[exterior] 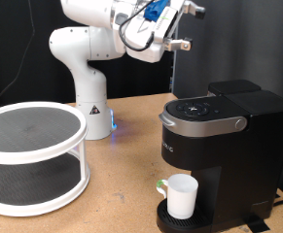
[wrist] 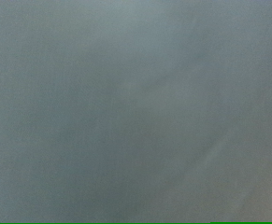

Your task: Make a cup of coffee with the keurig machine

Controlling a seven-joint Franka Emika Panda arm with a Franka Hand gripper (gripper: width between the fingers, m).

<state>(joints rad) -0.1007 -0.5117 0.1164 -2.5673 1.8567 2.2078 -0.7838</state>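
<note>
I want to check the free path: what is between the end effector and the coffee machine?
In the exterior view, only open air separates the raised end effector from the coffee machine below it.

Your Panda arm [exterior: 88, 58] rose from its white base, elbow bent, wrist and gripper [exterior: 185, 12] raised at the exterior view's top.

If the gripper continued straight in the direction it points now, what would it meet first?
Probably the curtain: the gripper points toward the exterior view's right, above the keurig machine. The wrist view shows only blank grey. Depth is unclear.

Wood tabletop [exterior: 122, 165], black curtain [exterior: 15, 49] bkgd, white 2-tier rack [exterior: 34, 155].
</note>
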